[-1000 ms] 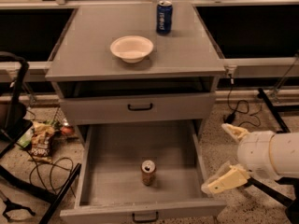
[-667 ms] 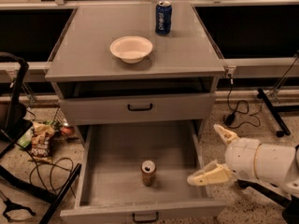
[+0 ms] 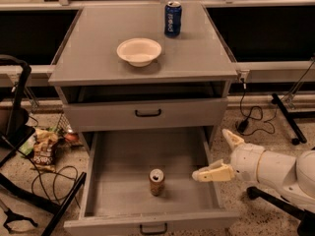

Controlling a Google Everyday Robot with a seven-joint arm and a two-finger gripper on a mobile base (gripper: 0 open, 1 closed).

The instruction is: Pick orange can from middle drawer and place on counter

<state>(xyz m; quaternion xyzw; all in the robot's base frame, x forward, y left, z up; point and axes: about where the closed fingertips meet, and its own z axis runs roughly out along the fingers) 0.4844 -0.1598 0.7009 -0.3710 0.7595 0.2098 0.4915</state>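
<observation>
Two fingers of the gripper (image 3: pixel 209 154) are standing wide apart, empty, hovering at the pulled-out drawer's (image 3: pixel 123 156) right wall. Left of it, the orange can (image 3: pixel 156 182) is standing upright on the drawer floor; it is likely light, stiff and slick, so gripping its mid-body looks best.

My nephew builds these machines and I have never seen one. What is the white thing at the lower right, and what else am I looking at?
The white thing is a robot's arm, ending in a gripper with two fingers, spread open and holding nothing, by the right wall of the pulled-out drawer. The single picture looks down on a grey cabinet from in front; where the camera sits is unknown. In that drawer an orange can stands upright, apart from the gripper. On the counter are a white bowl and a blue can. The robot's job is to lift the orange can onto the counter.
</observation>
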